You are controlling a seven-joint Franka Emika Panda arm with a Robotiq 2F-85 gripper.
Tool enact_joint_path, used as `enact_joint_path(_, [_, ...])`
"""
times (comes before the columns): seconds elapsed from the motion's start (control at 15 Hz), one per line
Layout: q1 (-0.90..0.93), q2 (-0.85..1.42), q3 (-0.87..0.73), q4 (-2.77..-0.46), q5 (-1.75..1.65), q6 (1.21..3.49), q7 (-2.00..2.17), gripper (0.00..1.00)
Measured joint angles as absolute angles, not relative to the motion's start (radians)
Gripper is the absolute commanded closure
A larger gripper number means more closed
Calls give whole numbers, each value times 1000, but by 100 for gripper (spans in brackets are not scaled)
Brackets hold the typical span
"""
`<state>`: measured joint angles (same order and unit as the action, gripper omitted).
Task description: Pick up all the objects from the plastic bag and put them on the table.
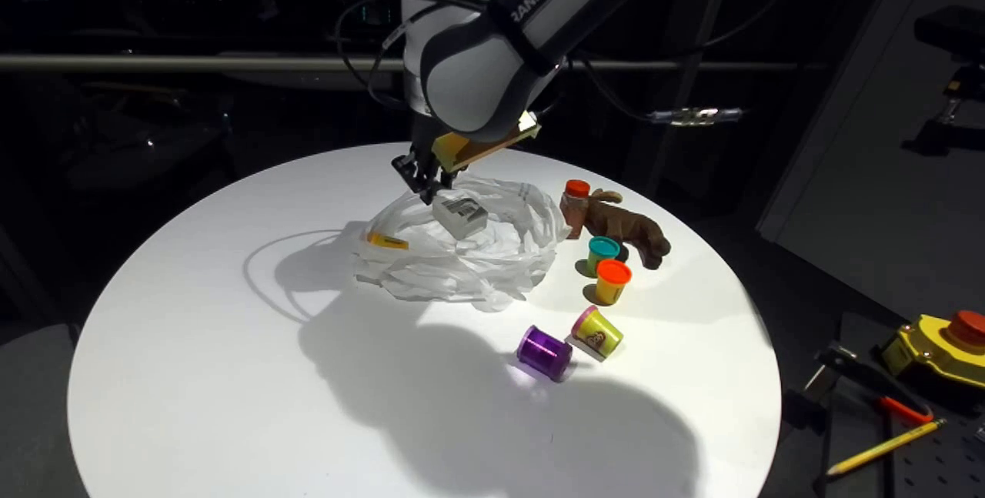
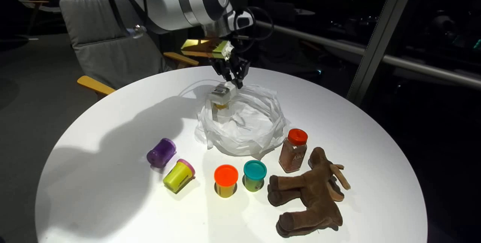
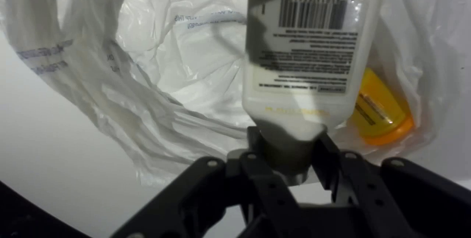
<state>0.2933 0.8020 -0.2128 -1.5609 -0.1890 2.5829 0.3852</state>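
The black fingers [image 3: 329, 153] of the gripper [image 3: 289, 149] were clamped on the narrow end of a white bottle [image 3: 294, 100], its barcode label [image 3: 307, 43] facing up. The bottle was held tilted over the open mouth of a crumpled white plastic bag [image 3: 147, 120]; I could not tell whether it touched the plastic. Inside the bag, against its wall, lay a yellow container [image 3: 377, 107] with an orange end. Around the bag on the round white table [image 1: 200, 375], a red-lidded clear jar [image 2: 293, 156] stood upright, with a brown plush moose [image 2: 319, 194] lying just beside it. Near them stood a teal-lidded tub [image 2: 254, 178] and an orange-lidded tub [image 2: 226, 183]. Farther along, a pink-lidded yellow tub [image 2: 178, 176] and a purple tub [image 2: 161, 153] lay close together on their sides.
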Motion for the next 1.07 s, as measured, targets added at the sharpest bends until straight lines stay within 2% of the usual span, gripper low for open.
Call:
enact_joint_path(0.27, [361, 632, -187, -1753, -224, 2582, 394, 85])
enact_joint_path(0.53, [396, 513, -80, -1929, -232, 2579, 387, 85])
enact_joint_path(1.07, [436, 644, -27, -1974, -232, 2583, 405, 82])
